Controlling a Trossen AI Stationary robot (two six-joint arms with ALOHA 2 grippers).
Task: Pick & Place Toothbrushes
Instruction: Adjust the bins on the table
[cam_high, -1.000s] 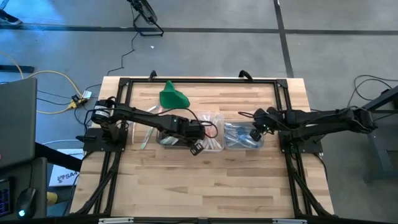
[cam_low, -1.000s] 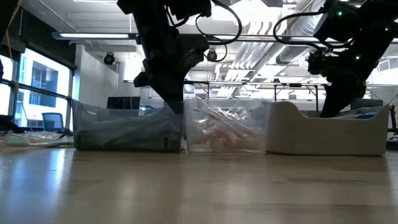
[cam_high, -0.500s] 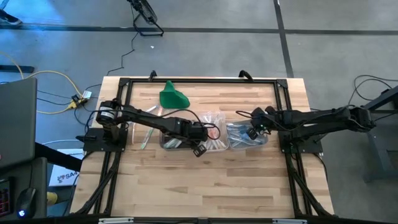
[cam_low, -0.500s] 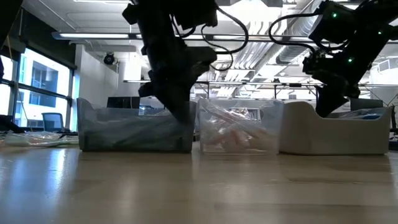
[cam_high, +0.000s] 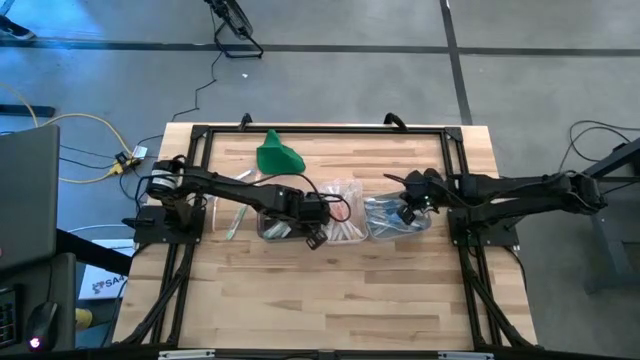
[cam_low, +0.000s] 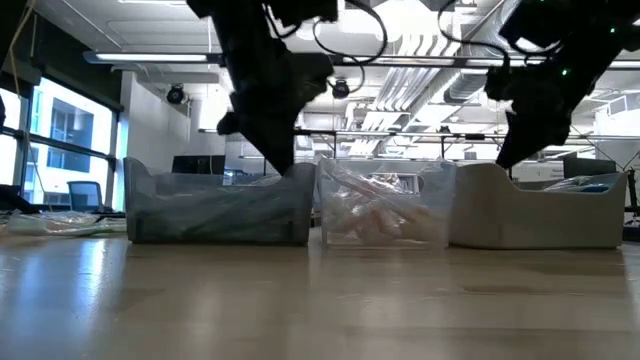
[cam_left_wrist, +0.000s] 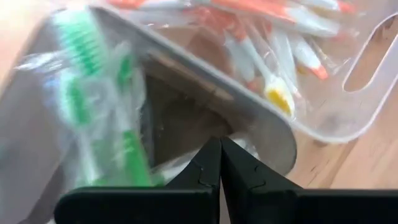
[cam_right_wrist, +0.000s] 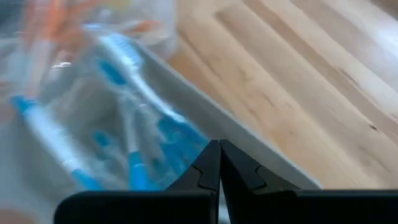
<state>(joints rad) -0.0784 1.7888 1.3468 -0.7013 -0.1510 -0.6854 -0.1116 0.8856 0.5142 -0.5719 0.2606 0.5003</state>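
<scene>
Bright overhead light, blurred wrist views

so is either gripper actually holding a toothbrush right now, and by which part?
No. The left gripper and right gripper are both shut with nothing between the fingers. Each hangs over its tub: green toothbrushes on the left, blue toothbrushes on the right.

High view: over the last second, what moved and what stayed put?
The middle tub and the right tub shifted slightly rightward. The left pincer is shut at the left tub's corner, about where it was; the right pincer, shut, edged rearward. The green scoop stayed.
</scene>
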